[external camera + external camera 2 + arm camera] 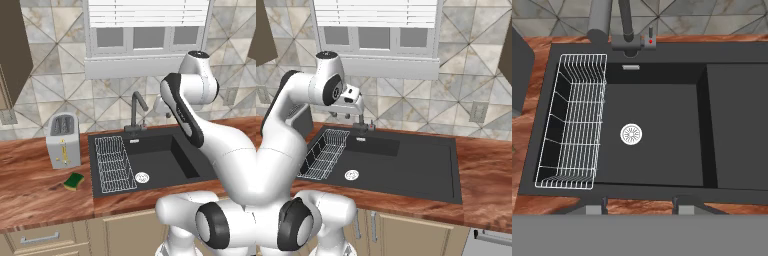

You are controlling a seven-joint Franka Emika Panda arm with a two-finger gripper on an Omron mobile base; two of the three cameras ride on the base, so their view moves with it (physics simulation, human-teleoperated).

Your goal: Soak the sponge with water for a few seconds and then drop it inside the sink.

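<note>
Green-topped sponge lies flat on the wood counter, just in front of the toaster and left of the sink, well apart from your jaws. You've got the arm raised over the basin, w/ the hand near the dark gooseneck faucet. Jaws are spread wide open and hold nothing; fingertips poke up at the bottom of the hand view, above the sink's near rim. White wire rack sits in the sink's left part, round silver drain just right of it. Can't make out any stream at the spout.
</note>
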